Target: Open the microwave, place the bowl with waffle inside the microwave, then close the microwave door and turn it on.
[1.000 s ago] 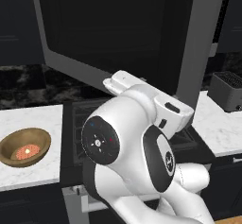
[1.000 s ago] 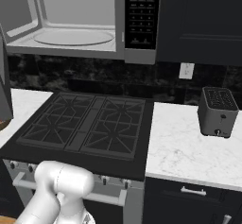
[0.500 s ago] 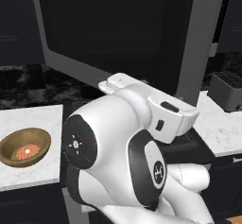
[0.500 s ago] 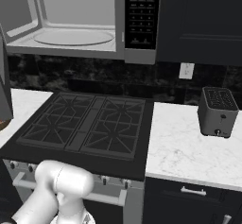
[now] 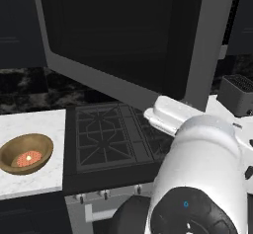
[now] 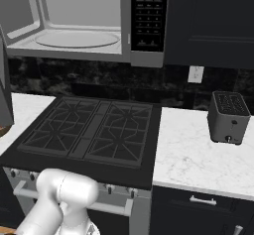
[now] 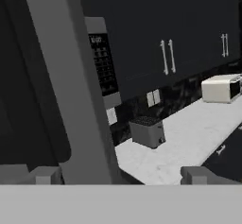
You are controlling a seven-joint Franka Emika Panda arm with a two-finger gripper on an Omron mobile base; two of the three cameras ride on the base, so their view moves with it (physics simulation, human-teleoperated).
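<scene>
Door [image 5: 123, 35] hangs open; gripper [image 7: 118, 176] spread wide, empty. Bowl [image 5: 25, 154] with waffle [image 5: 27, 158] sits on left counter [image 5: 29, 124]: light, rigid, likely slippery; best pinched at the rim

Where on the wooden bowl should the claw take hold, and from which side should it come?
Grip the bowl by its rim, coming from above. It sits upright and open on the counter, and the waffle lies low in the middle, leaving the rim free.

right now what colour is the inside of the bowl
Golden-tan inside the brown bowl, clearest in the left base view.
</scene>
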